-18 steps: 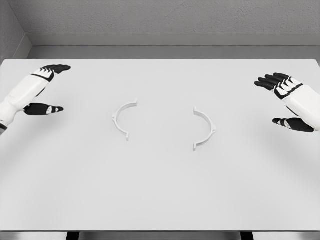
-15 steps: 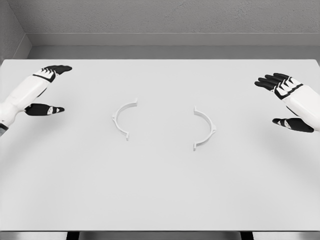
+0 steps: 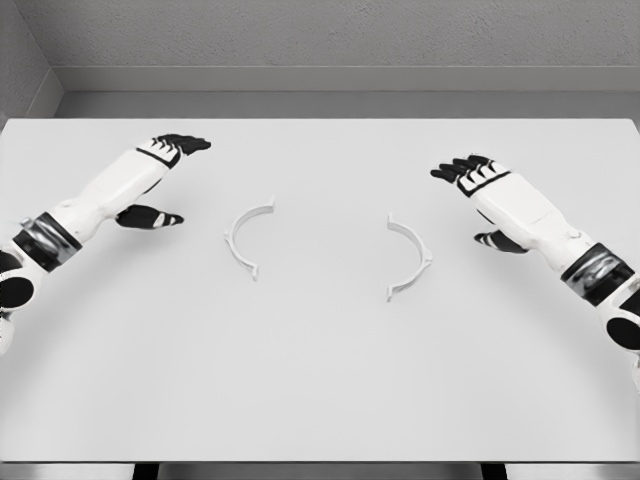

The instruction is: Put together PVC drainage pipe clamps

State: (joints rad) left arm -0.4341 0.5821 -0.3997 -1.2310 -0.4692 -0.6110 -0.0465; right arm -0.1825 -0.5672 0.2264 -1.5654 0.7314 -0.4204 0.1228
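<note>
**Both my hands open over the table, two clamp halves lying between them**

Nearest to me is the broad white table (image 3: 320,400), matte and smooth, its front edge running along the bottom of my view with dark gaps beneath it.

My left hand (image 3: 155,180) reaches in from the lower left on a glossy white forearm with a dark, metal-banded wrist. Its black fingers (image 3: 185,143) are stretched out flat and the thumb sticks out below them; it is released and holds nothing. I cannot tell whether it touches the tabletop.

My right hand (image 3: 490,195) comes in from the lower right, built the same way: white shell, black fingertips. It too is spread and relaxed, grasping nothing, its thumb pointing inward beneath the palm.

Just inward of my left hand lies the left clamp half (image 3: 243,240), a thin white plastic arc, flat on the table, its hollow facing my right hand, with small tabs at its ends. Just inward of my right hand lies the right clamp half (image 3: 412,258), a matching arc whose hollow faces my left hand. The two halves are well apart, and neither hand touches either one.

Beyond them the table ends at a grey ledge and a rough, speckled grey wall (image 3: 340,35).
</note>
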